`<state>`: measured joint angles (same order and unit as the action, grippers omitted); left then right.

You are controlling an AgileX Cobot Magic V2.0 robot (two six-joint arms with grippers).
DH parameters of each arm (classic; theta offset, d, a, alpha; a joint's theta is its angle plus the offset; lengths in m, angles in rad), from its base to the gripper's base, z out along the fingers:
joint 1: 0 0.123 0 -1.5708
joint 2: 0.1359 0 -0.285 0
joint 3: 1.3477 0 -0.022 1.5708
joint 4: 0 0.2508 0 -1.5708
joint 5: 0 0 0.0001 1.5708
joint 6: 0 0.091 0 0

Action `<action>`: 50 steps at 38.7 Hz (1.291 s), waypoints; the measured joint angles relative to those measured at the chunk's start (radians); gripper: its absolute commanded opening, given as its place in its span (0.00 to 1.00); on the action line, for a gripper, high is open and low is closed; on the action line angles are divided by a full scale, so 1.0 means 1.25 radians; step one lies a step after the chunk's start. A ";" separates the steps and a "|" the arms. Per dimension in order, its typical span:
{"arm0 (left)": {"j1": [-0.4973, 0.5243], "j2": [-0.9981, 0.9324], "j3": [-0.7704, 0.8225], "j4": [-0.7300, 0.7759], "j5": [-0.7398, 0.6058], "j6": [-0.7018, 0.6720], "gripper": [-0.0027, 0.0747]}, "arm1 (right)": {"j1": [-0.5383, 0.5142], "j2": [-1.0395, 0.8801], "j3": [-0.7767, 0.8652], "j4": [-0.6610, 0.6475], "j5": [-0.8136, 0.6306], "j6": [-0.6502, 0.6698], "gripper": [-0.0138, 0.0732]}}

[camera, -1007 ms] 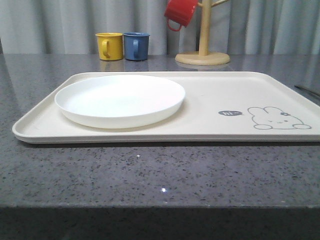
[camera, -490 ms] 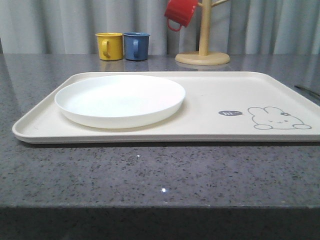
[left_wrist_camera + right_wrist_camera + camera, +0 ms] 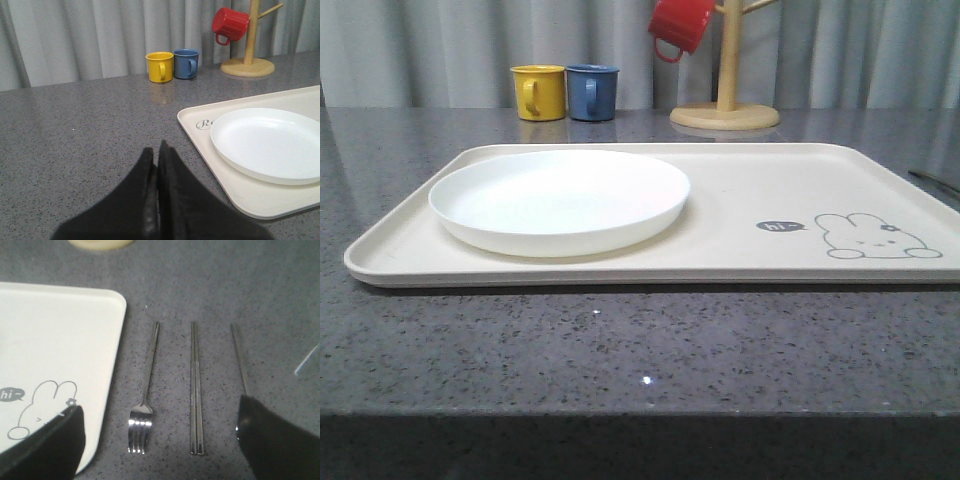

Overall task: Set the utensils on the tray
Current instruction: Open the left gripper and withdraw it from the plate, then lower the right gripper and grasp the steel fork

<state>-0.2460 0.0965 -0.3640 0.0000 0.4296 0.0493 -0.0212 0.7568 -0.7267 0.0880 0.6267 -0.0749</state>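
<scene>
The cream tray (image 3: 760, 185) with a rabbit drawing lies across the grey table. A round white plate (image 3: 560, 198) sits on its left half. In the left wrist view my left gripper (image 3: 156, 150) is shut and empty, low over bare table just left of the tray (image 3: 200, 125) and plate (image 3: 270, 142). My right gripper (image 3: 160, 410) hangs open above the table beside the tray's right rim (image 3: 117, 340). Below it lie a fork (image 3: 147, 385), a pair of chopsticks (image 3: 195, 385) and the spoon's handle (image 3: 239, 357), side by side. One finger (image 3: 270, 440) hides the spoon's bowl.
A yellow mug (image 3: 539, 92) and a blue mug (image 3: 592, 92) stand behind the tray. To their right a red mug (image 3: 681, 25) hangs on a wooden mug tree (image 3: 725, 110). A grey curtain closes the back. The table's front edge runs near the camera.
</scene>
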 measured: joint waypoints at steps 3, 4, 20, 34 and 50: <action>0.000 0.000 0.000 0.000 0.000 0.000 0.01 | 0.000 0.093 -0.061 0.000 0.034 0.000 0.73; 0.000 0.000 0.000 0.000 0.000 0.000 0.01 | 0.000 0.127 -0.076 0.000 0.042 0.000 0.71; 0.000 0.000 0.000 0.000 0.000 0.000 0.01 | 0.001 0.468 -0.288 -0.002 0.115 0.000 0.63; 0.000 0.000 0.000 0.000 0.000 0.000 0.01 | 0.010 0.667 -0.387 -0.003 0.204 0.000 0.62; 0.000 0.000 0.000 0.000 0.000 0.000 0.01 | 0.013 0.718 -0.397 -0.008 0.217 0.000 0.45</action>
<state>-0.2460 0.0965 -0.3640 0.0000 0.4296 0.0493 -0.0051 1.6539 -1.2227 0.0780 0.8985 -0.0749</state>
